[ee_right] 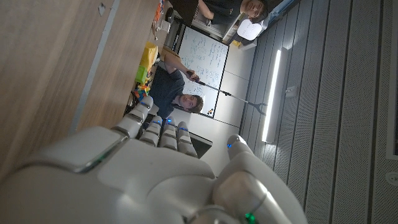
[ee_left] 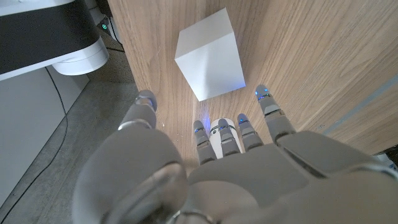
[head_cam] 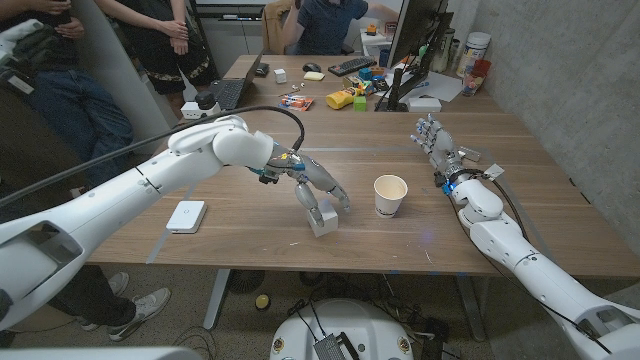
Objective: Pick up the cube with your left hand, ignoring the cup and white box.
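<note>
Cube [head_cam: 322, 221] sits on the table [head_cam: 250, 225] just below centre of the head view, near the front edge, left of the cup [head_cam: 390, 195]. Left hand [head_cam: 318, 190] reaches in from the lower left and hangs right over the cube, fingers spread and pointing down at it; the left wrist view shows the cube [ee_left: 208, 55] beyond the fingertips [ee_left: 263, 94], apart from them, nothing grasped. White box [head_cam: 186, 216] lies at left of the table. Right hand [head_cam: 436, 144] stands at right centre, fingers loosely apart, holding nothing. People stand along the frame's top.
</note>
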{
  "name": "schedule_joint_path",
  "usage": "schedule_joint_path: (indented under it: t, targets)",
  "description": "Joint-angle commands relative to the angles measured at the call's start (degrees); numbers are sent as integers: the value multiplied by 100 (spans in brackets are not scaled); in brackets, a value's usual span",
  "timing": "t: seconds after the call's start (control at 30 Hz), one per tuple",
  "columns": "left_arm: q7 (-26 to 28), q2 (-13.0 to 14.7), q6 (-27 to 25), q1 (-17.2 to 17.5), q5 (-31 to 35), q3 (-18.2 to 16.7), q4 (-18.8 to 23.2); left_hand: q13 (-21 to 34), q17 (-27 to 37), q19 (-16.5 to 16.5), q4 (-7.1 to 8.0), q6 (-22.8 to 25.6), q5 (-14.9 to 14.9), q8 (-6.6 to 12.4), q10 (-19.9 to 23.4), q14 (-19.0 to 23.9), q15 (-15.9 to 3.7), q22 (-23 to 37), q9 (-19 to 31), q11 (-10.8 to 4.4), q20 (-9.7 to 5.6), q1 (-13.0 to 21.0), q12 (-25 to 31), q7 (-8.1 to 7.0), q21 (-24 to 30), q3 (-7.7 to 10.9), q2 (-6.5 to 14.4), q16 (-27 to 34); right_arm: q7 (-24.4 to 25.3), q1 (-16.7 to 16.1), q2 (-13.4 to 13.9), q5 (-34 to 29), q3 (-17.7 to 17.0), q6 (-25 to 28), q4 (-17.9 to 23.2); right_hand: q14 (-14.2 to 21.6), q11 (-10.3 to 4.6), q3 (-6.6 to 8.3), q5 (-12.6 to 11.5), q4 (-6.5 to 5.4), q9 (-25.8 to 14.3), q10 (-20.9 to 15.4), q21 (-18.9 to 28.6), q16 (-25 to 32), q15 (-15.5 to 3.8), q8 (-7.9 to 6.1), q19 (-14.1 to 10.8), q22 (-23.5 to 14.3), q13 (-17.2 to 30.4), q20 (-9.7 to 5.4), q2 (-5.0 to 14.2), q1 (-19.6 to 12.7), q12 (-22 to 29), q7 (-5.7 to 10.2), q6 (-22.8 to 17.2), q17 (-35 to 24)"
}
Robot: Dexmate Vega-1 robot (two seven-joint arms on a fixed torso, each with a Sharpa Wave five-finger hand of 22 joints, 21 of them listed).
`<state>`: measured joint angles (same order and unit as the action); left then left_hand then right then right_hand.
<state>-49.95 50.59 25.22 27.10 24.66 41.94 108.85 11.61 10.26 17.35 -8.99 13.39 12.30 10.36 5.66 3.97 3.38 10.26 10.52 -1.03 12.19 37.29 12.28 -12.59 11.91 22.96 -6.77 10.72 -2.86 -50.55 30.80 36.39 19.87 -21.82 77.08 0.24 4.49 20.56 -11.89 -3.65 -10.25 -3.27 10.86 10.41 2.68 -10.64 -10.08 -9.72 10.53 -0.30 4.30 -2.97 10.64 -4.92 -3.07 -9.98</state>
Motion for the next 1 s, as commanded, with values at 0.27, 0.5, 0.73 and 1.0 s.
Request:
schedule_joint_path:
  t: [0.27,0.5,0.73,1.0]
  targets:
    - [-133,81,-93,234,1151,70,476,30,29,32,-5,-362,77,-42,-231,-115,121,35,24,97,14,278,-52,5,-7,-84,-41,-17,76,-191,62,49,-118,-72,160,40,4,13,-31,-42,-24,-29,42,40,11,-30,-37,-19,14,0,20,32,44,-42,-28,-27]
    - [-286,39,13,177,1183,105,403,53,32,454,-51,-578,140,23,-191,27,105,59,37,123,-23,780,19,1,142,-87,33,44,192,-199,45,26,-150,-66,169,42,7,11,-35,-47,-24,-24,38,37,21,-29,-29,-18,15,6,25,30,40,-41,-27,-26]
    - [-632,-41,97,37,1403,264,349,80,49,692,-24,-1520,42,-47,-611,-92,302,57,50,337,-91,1750,-41,77,144,30,508,10,327,-190,-4,5,-179,-71,158,48,-3,8,-39,-52,-23,-63,36,38,29,-38,-25,-18,15,9,25,30,54,-48,-50,-26]
    - [-184,-37,377,143,1862,262,299,119,61,804,-77,-1819,-89,83,-679,-22,194,60,62,364,-366,2399,39,50,153,146,896,72,409,-224,-9,-15,-202,-81,198,57,5,1,-42,-59,-23,-75,37,39,34,-40,-30,-18,15,10,23,32,55,-51,-61,-26]
